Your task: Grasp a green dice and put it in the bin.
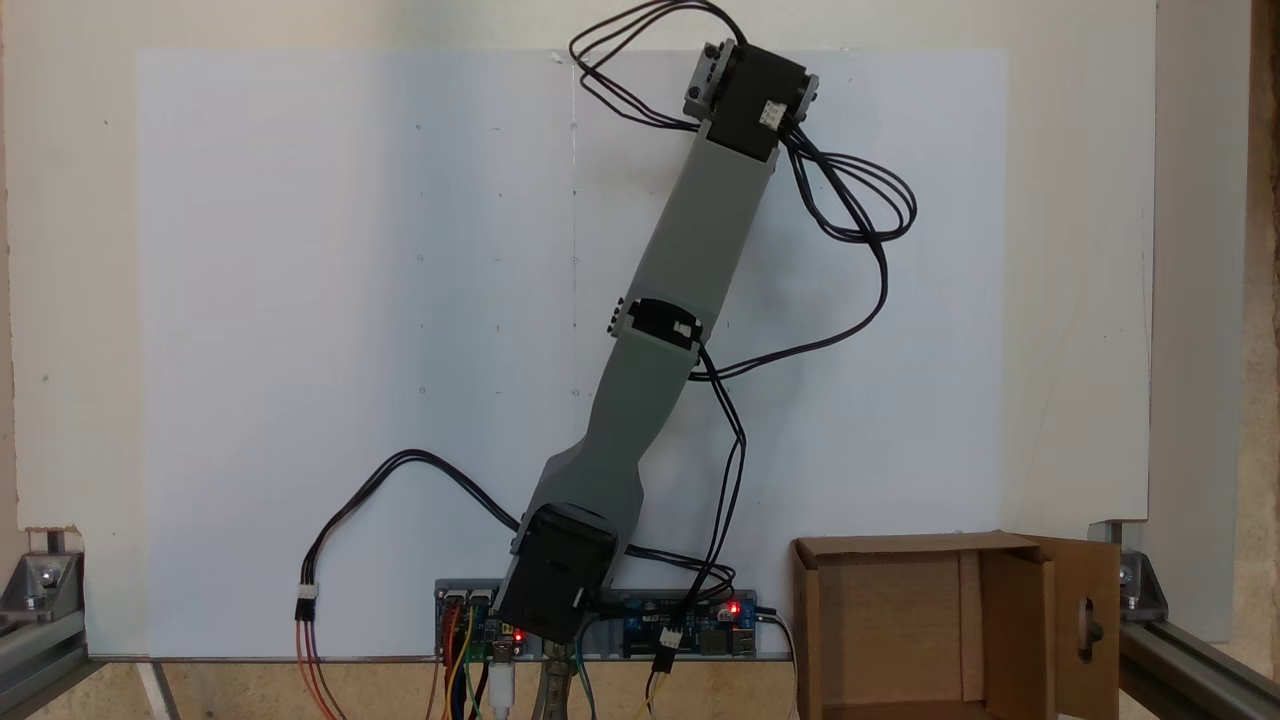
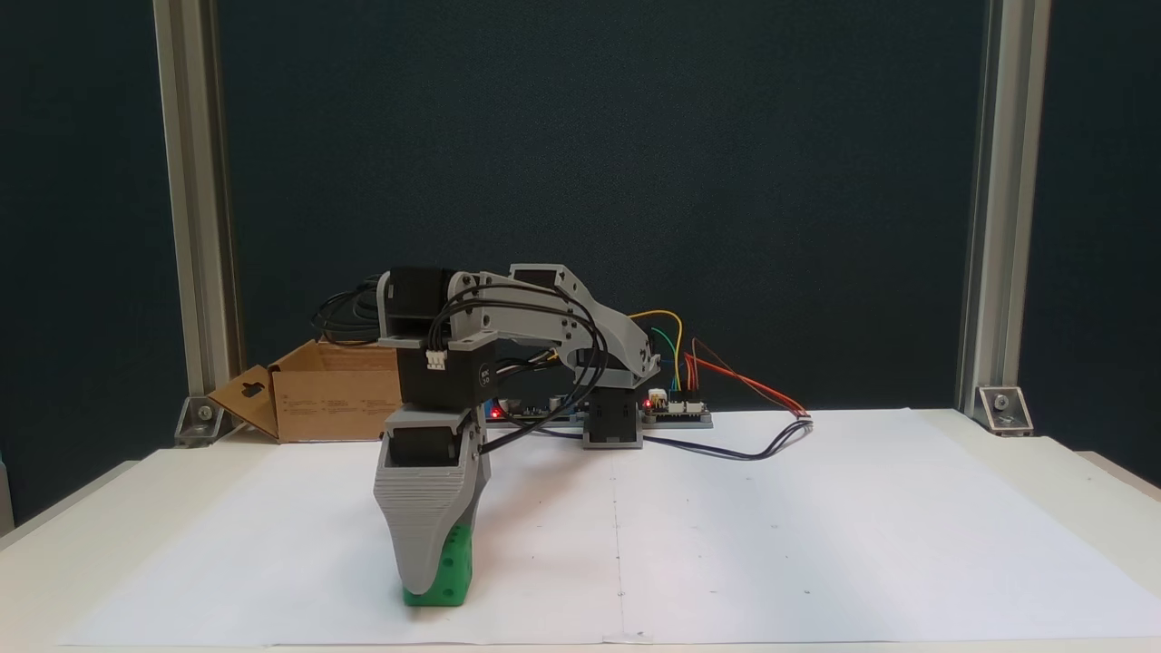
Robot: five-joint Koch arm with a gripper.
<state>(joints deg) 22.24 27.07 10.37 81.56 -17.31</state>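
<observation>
While the arm reached far out over the white paper (image 2: 771, 535), the gripper (image 2: 434, 580) stood low around the green dice (image 2: 449, 570), which sat on the paper. One jaw hid the other, so I could not tell if it was closed. A weak hold could drop the dice on the long way to the bin (image 1: 900, 620).
</observation>
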